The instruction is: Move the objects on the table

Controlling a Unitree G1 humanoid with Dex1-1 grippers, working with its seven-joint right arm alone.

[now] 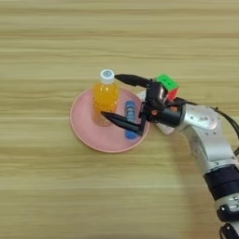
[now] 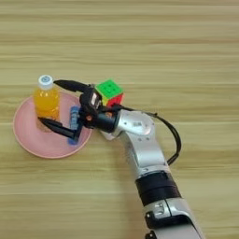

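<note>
Jaws are standing wide apart, the gripper (image 1: 115, 97) flanking the bottle (image 1: 105, 96). Bottle and tube (image 1: 131, 116) are sitting on the plate (image 1: 84, 126), tube at the bottle's three o'clock.

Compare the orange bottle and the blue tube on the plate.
The orange bottle stands upright; the blue tube lies flat. The bottle is larger and white-capped, the tube short and slim. Both sit on the pink plate, the tube beneath the right gripper.

table (image 1: 46, 42): matt wood grain | plate (image 1: 84, 128): smooth pink, probably plastic | bottle (image 1: 105, 95): clear glossy plastic | forearm (image 2: 140, 140): silvery metal sheen | fingers (image 1: 122, 122): matt black
</note>
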